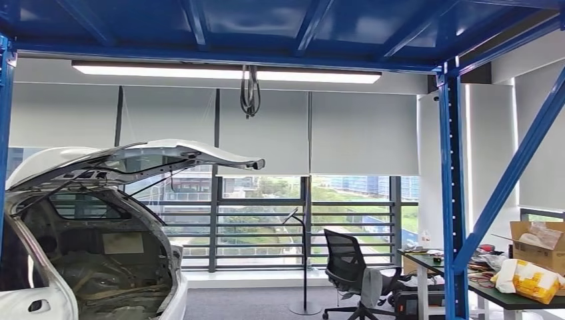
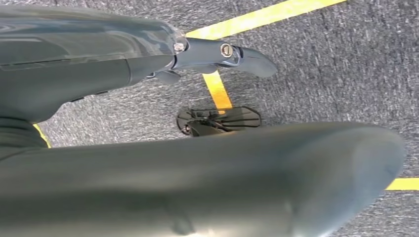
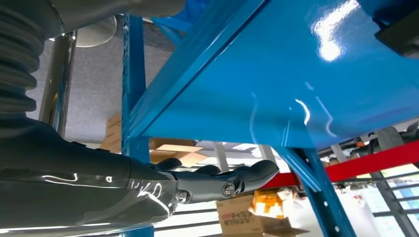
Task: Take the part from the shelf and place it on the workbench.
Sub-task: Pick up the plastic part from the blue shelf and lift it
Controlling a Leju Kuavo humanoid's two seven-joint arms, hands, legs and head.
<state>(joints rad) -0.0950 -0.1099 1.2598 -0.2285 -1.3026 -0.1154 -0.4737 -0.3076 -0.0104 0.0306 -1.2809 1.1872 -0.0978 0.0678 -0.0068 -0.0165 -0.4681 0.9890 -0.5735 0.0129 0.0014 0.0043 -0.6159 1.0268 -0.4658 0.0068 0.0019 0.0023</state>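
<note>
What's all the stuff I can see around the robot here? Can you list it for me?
Shelf frame: one, blue, overhead and down the right side.
Ceiling light: one, white strip, under the top beam.
Car body: one, white, hatch raised, left.
Office chair: one, black, by the window.
Sign stand: one, black, left of the chair.
Table: one, dark top, far right.
Cardboard box: one, brown, on the table.
Yellow packet: one, yellow and white, table's front edge.
Floor tape: yellow lines on grey carpet.
Left hand: dark grey, hanging over the floor, holding nothing.
Right hand: dark grey, under the blue shelf, empty.
</note>
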